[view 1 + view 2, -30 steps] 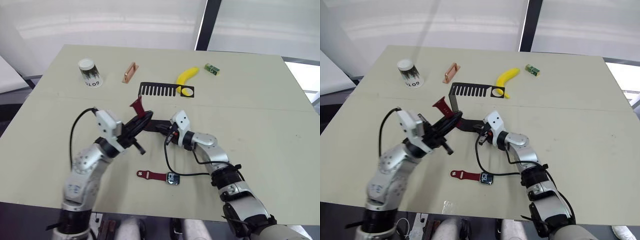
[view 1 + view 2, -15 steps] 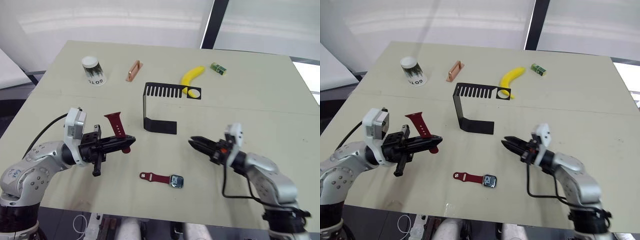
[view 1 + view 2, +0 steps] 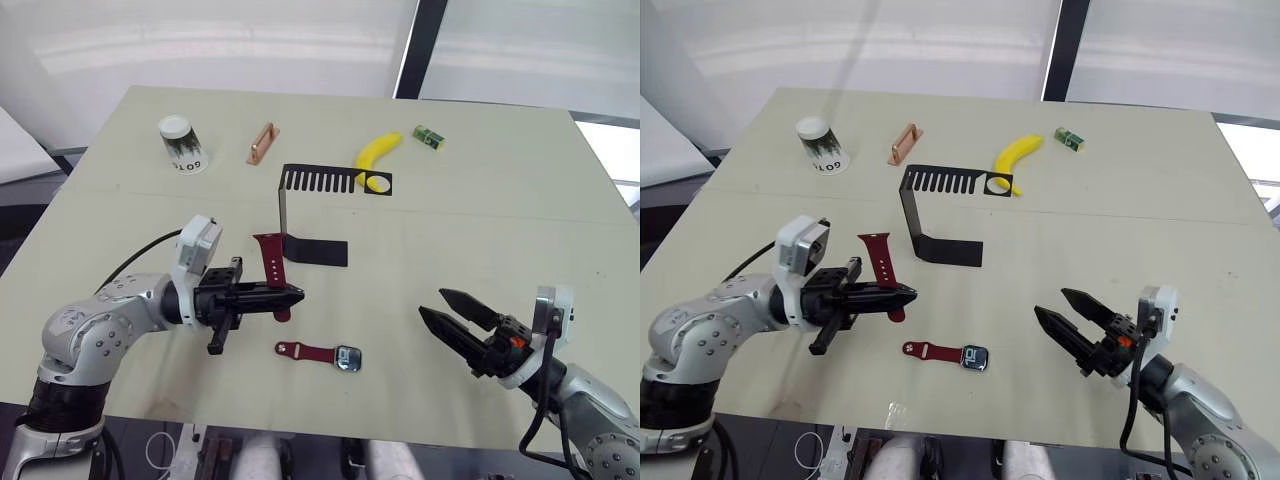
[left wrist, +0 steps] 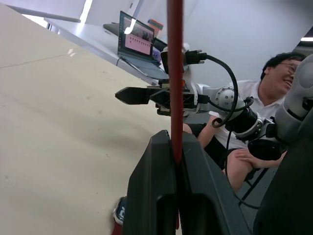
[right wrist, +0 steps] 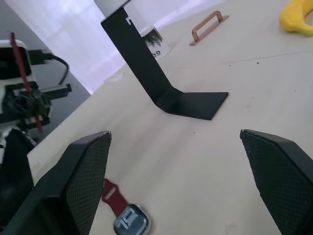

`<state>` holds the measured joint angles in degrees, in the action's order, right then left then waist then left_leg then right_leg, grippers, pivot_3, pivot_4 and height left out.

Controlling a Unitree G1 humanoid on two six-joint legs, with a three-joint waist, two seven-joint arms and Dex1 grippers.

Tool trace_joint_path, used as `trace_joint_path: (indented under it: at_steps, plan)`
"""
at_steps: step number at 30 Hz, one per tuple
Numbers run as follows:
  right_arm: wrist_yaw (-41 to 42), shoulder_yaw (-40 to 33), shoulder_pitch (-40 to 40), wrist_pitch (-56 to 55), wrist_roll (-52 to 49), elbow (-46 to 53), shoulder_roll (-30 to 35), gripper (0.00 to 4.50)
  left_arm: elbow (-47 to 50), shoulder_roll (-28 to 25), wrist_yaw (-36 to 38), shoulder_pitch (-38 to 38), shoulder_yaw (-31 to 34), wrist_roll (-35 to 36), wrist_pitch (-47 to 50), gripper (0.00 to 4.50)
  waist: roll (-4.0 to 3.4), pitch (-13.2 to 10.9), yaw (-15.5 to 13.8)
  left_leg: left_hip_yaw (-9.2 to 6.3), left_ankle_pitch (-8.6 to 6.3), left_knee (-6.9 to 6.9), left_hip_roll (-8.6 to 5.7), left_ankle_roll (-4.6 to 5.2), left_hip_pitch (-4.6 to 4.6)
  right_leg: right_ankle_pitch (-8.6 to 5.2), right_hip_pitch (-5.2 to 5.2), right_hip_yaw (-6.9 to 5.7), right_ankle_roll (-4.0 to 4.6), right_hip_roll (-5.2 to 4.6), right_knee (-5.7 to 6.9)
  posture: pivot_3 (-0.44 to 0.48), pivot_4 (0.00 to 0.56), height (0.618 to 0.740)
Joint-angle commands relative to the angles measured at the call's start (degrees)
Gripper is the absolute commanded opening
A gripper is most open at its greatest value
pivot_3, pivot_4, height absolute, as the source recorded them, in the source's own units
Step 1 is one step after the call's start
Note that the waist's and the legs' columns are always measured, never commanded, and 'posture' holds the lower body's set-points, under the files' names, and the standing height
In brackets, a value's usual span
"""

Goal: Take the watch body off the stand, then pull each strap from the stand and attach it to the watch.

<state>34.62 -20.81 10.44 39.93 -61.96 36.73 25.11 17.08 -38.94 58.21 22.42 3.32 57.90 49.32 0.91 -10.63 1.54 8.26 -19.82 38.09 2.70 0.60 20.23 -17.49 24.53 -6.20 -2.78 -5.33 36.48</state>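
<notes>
- Strap [image 3: 270, 262], dark red and perforated, stands pinched in the left claw [image 3: 290, 297].
- Right claw [image 3: 447, 317] spread wide, holding nothing.
- Watch body [image 3: 347, 358] lies on the table [image 3: 500, 230], one strap attached, near the bent black stand [image 3: 312, 215].

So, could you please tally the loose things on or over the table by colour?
Dark red: 2, held strap, strap on watch
Black: 1, stand
Yellow: 1, banana
Copper: 1, handle
Green: 1, small box
White: 1, cup
Grey: 1, watch body
Total: 8

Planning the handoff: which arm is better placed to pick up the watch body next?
Right. The right gripper is open and empty near the watch body on the table, while the left gripper is shut on the second strap.
</notes>
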Motion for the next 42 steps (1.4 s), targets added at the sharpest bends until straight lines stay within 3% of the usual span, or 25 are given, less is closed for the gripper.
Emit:
trace_joint_path:
  at_steps: [1, 9, 26, 29, 32, 42]
  plan:
    - [-6.75, 3.83, -5.07, 0.81, -9.87, 4.56, -1.78, 4.47, -0.13, 1.29, -0.25, 2.75, -2.41, 0.11, 2.19, 0.00, 0.00, 0.00, 0.07, 0.01, 0.00, 0.00, 0.00, 0.00, 0.00, 0.00, 0.01, 0.01, 0.00, 0.00, 0.01, 0.000, 0.150, 0.729]
    - [-16.19, 15.07, -17.06, 2.06, -15.22, 5.61, -3.44, 4.47, -3.26, 7.84, -0.56, 8.62, -6.63, -1.77, 2.68, 0.00, 0.01, 0.00, -0.18, 0.00, 0.11, 0.10, -0.04, 0.08, 0.05, 0.00, 0.02, -0.01, 0.00, -0.02, 0.03, 0.000, 0.150, 0.729]
    - [-19.73, 21.75, -26.03, 2.30, -16.56, 1.49, -3.94, 4.47, -0.61, 9.99, -0.58, 6.56, -8.37, -3.59, 2.28, 0.00, 0.01, 0.00, -0.03, 0.00, 0.16, 0.15, -0.02, 0.15, 0.08, 0.00, 0.03, -0.02, -0.01, -0.01, 0.05, 0.000, 0.150, 0.729]
    - [-20.12, 22.07, -26.68, 2.05, -16.92, 1.11, -4.53, 3.74, -0.26, 10.21, -0.42, 5.98, -8.35, -3.80, 2.28, 0.00, 0.01, 0.00, -0.11, -0.01, 0.16, 0.16, -0.03, 0.15, 0.09, 0.00, 0.03, -0.03, -0.01, -0.02, 0.04, 0.000, 0.150, 0.729]
    - [-20.08, 22.31, -27.06, 2.25, -17.26, 0.94, -4.59, 2.29, -0.14, 10.47, -0.31, 5.55, -8.28, -4.02, 2.00, 0.00, 0.01, 0.00, -0.09, -0.01, 0.16, 0.18, -0.04, 0.16, 0.09, 0.00, 0.02, -0.02, -0.01, -0.04, 0.05, 0.000, 0.150, 0.729]
    - [-20.32, 22.60, -27.68, 2.48, -18.00, 0.03, -4.51, 2.29, -0.24, 11.45, -0.65, 5.30, -8.02, -4.42, 1.00, 0.00, 0.01, 0.00, -0.08, -0.01, 0.16, 0.18, -0.03, 0.16, 0.09, 0.00, 0.03, -0.02, -0.01, -0.03, 0.05, 0.000, 0.150, 0.729]
